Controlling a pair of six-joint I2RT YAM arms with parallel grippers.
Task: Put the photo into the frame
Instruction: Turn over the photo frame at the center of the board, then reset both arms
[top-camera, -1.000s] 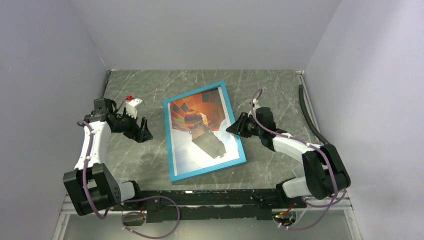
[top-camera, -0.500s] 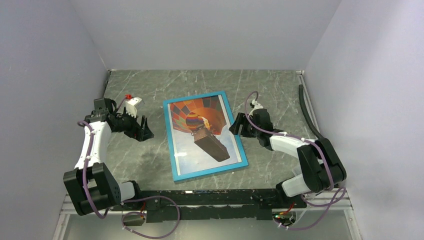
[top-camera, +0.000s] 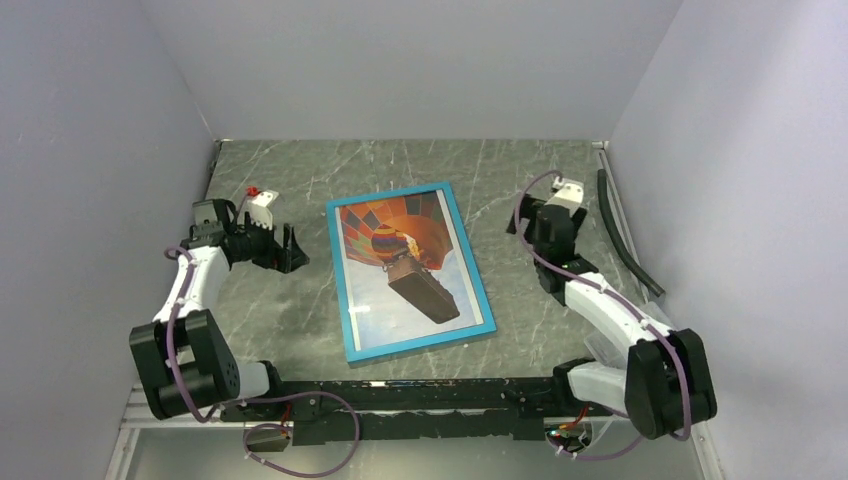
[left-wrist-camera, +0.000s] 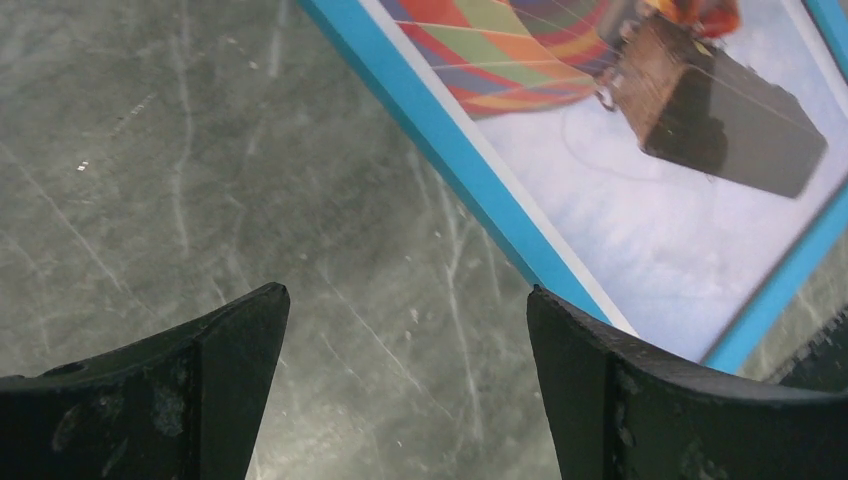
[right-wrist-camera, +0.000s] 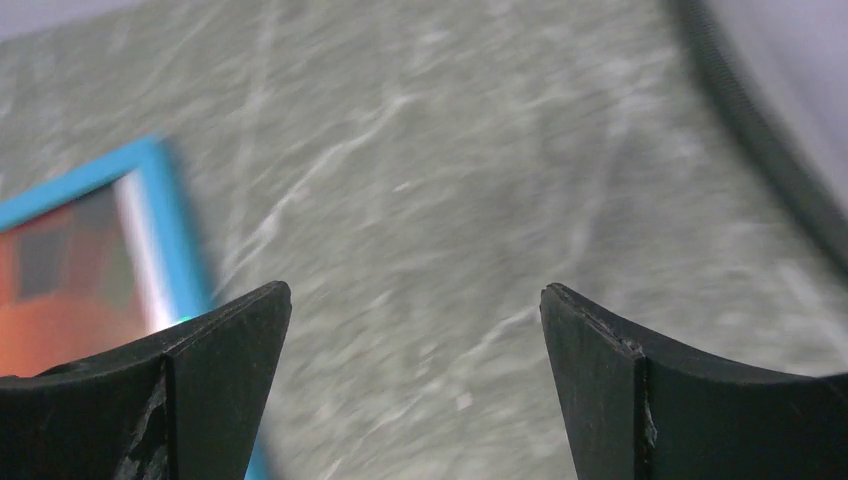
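Observation:
The turquoise frame (top-camera: 339, 290) lies flat in the middle of the table, face up, and the balloon photo (top-camera: 405, 265) shows inside its rim. My left gripper (top-camera: 291, 249) hovers open just left of the frame, touching nothing. The left wrist view has the frame's blue rim (left-wrist-camera: 460, 170) and the photo (left-wrist-camera: 640, 200) ahead of the open left gripper (left-wrist-camera: 404, 292). My right gripper (top-camera: 533, 215) stands open to the right of the frame, apart from it. In the blurred right wrist view, the right gripper (right-wrist-camera: 415, 290) is over bare table, with the frame's corner (right-wrist-camera: 170, 220) at the left.
A black cable (top-camera: 620, 235) runs along the right wall and shows in the right wrist view (right-wrist-camera: 760, 120). Grey walls close in the marbled table (top-camera: 300, 320) on the left, back and right. The arm bases sit on a black rail at the near edge.
My right gripper opened, let go of the frame's right edge and drew back to the right. The frame settled flat. The left gripper shifted slightly toward the back.

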